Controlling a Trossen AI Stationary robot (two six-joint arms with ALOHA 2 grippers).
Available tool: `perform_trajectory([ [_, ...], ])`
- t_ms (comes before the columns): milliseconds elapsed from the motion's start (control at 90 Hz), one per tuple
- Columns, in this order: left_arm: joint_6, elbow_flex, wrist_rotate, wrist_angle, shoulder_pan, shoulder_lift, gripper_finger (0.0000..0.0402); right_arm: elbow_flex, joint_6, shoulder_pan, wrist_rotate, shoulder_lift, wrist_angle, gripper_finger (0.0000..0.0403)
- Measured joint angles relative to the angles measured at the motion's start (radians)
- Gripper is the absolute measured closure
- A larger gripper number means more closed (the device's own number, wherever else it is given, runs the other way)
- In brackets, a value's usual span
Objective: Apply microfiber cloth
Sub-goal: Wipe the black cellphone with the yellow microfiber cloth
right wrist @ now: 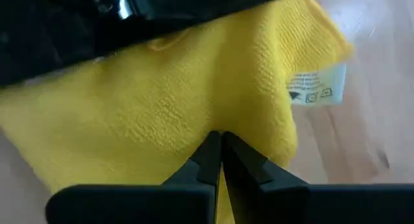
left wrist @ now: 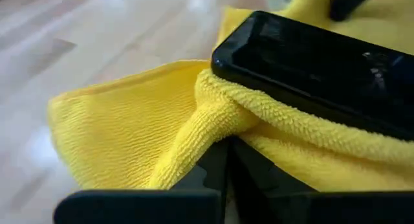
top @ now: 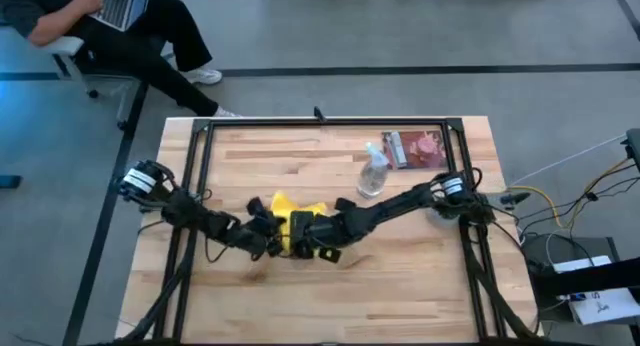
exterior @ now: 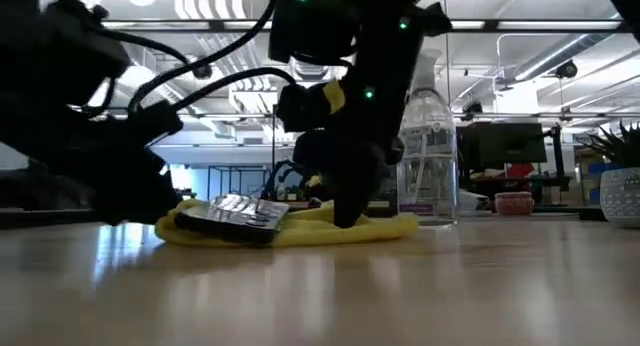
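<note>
**Both claws pinching cloth under the phone**

Microfiber cloth (top: 288,214) lies mid-tabletop, slightly toward the near edge, with the black phone (left wrist: 310,68) resting on it. Left claw (left wrist: 223,160) is pressed together on a raised fold; right claw (right wrist: 218,153) is pinched on the cloth too. Cloth looks soft, light and limp — it will bunch and drag, so grip a thick fold or hem. The phone looks slick and could slide off. Spray bottle (top: 372,174) stands toward the far edge.

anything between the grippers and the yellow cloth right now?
Nothing visible. The left gripper is shut on a fold of the microfiber cloth, and the right gripper is shut on its other side. The black phone lies on top of the cloth; the spray bottle stands apart behind it.
</note>
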Motion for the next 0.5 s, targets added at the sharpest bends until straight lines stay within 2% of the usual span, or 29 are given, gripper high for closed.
perform_trajectory([
  [300, 0.185, -0.003, 0.060, 0.043, 0.202, -0.001, 0.0401, -0.003, -0.144, -0.096, 0.039, -0.001, 0.062, 0.0403],
  [500, 0.304, -0.005, 0.159, 0.107, 0.290, -0.008, 0.0401, -0.005, -0.247, -0.144, 0.015, -0.001, 0.140, 0.0403],
])
